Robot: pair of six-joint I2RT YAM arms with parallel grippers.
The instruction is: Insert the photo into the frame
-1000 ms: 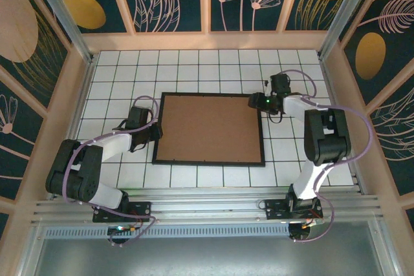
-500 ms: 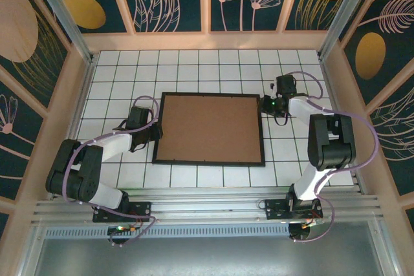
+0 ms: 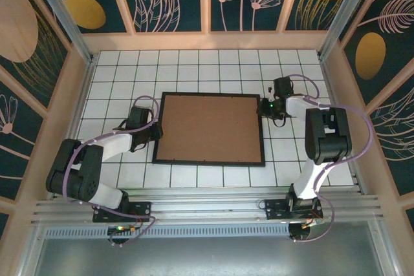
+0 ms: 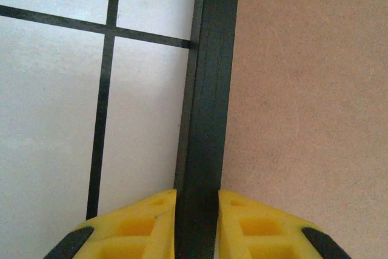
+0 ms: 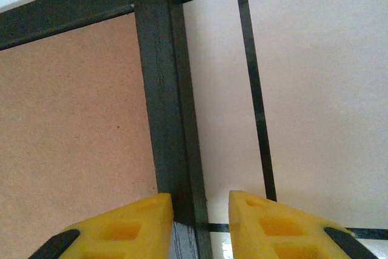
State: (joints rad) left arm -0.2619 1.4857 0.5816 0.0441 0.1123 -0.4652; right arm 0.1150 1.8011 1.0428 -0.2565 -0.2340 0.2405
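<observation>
Top external view: left gripper clenched on the frame at its left rail; frame lies back-up mid-picture on the tiled table, brown board inside; right gripper straddles the upper-right rail, clamped or not I cannot tell.

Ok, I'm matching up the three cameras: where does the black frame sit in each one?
Top external: the frame lies flat at the picture's centre.
Left wrist: its side rail runs up the centre from between the left gripper's fingers.
Right wrist: its corner at top, rail running down between the right gripper's fingers.
Shared landmark: the brown backing board inside it.
</observation>
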